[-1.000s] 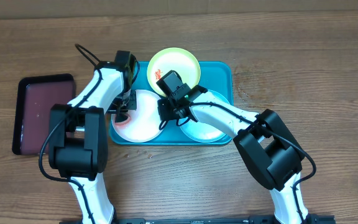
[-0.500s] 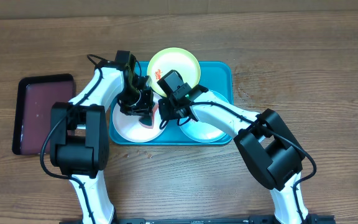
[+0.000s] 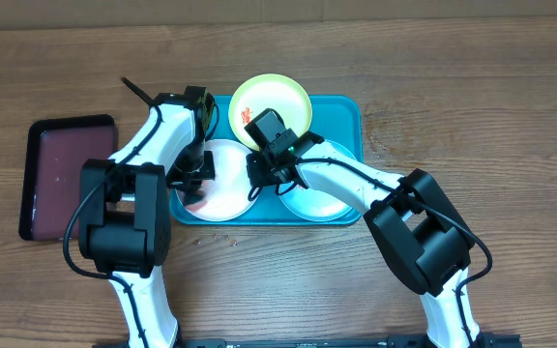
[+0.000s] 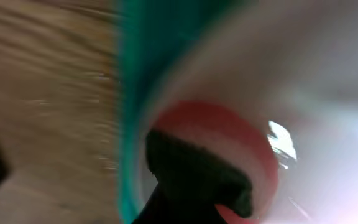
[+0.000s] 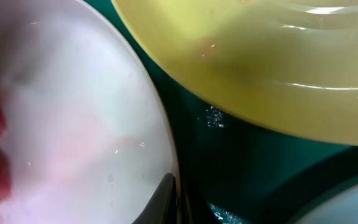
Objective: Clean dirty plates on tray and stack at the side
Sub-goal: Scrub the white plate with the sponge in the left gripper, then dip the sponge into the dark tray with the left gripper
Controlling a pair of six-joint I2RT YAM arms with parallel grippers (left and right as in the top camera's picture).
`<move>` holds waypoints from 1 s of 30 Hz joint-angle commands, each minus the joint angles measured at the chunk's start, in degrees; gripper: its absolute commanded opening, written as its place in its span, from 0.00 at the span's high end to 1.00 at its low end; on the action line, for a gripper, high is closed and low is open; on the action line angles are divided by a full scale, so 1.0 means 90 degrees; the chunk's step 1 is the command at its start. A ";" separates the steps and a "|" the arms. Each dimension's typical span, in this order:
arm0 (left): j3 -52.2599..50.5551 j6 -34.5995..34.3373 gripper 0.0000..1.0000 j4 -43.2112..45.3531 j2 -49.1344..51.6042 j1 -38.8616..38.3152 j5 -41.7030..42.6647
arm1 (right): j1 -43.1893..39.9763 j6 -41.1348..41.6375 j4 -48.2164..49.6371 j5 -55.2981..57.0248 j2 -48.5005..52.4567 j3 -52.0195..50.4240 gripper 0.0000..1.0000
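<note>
The turquoise tray [image 3: 348, 116] holds three plates. The white plate [image 3: 226, 186] lies at its front left, the yellow-green plate [image 3: 271, 101] at the back with a red smear, and the mint-blue plate [image 3: 323, 199] at the front right, partly under my right arm. My left gripper [image 3: 193, 182] is shut on a red sponge [image 3: 193, 199] and presses it on the white plate's left side. The blurred left wrist view shows the sponge [image 4: 235, 134] under a dark finger [image 4: 197, 180]. My right gripper [image 3: 257, 176] is shut on the white plate's right rim [image 5: 166, 155], with fingers [image 5: 174, 199] on either side.
A dark maroon tray [image 3: 66, 176] with a black rim lies on the wooden table left of the turquoise tray. The yellow-green plate [image 5: 260, 62] overlaps the tray's back edge. Bare wood shows to the right and in front.
My left gripper swept the sponge from the plate's left to its middle, then back to the left front. The right gripper kept its hold on the rim and did not move.
</note>
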 commanded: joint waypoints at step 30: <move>0.0806 -0.0877 0.96 -0.0607 -0.2271 0.2125 0.0862 | 0.0347 -0.0571 -0.0410 0.0673 -0.0568 0.0321 0.96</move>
